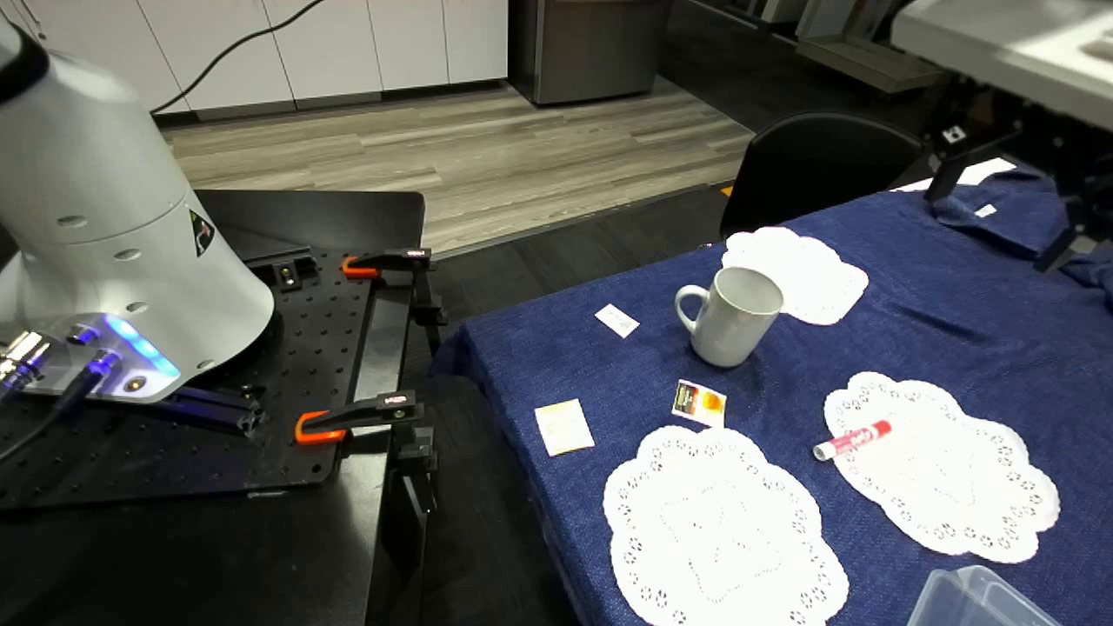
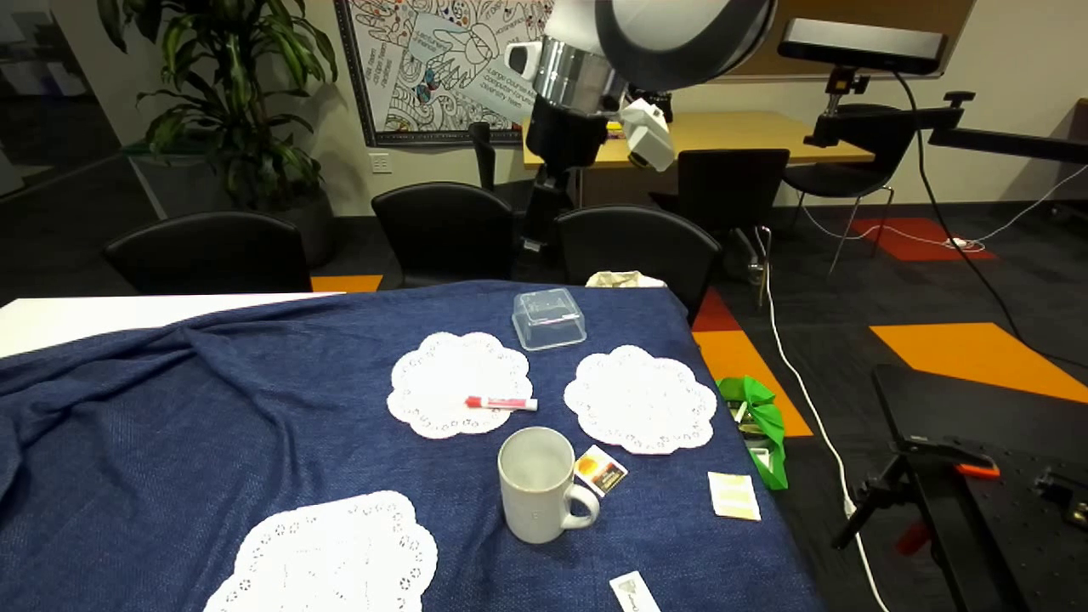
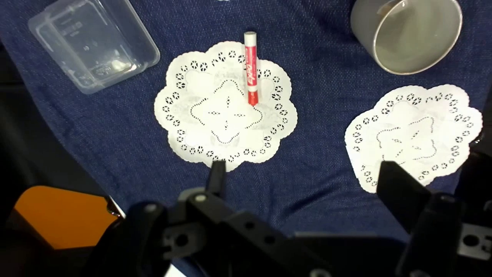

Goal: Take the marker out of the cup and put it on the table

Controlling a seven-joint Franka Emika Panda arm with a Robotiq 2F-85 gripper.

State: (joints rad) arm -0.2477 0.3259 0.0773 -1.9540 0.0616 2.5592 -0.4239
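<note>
The marker (image 1: pixel 852 440), red and white, lies on a white lace doily, its white end reaching past the doily's edge. It also shows in an exterior view (image 2: pixel 501 404) and in the wrist view (image 3: pixel 251 69). The white cup (image 1: pixel 736 317) stands upright on the table's navy cloth (image 1: pixel 556 348); it also shows in an exterior view (image 2: pixel 537 484) and at the upper right of the wrist view (image 3: pixel 417 36). Nothing shows inside the cup. My gripper (image 3: pixel 303 165) is open, its fingers wide apart with nothing between them. It hangs above the table, away from marker and cup, in an exterior view (image 1: pixel 996 222).
Several doilies lie on the cloth, one under the marker (image 2: pixel 446 374), one beside it (image 2: pixel 642 399), one nearer the cup (image 1: pixel 796 274). A clear plastic box (image 2: pixel 548 319) sits near the table edge. Small packets (image 1: pixel 698 402) lie around the cup. A black chair (image 1: pixel 809 169) stands at the edge.
</note>
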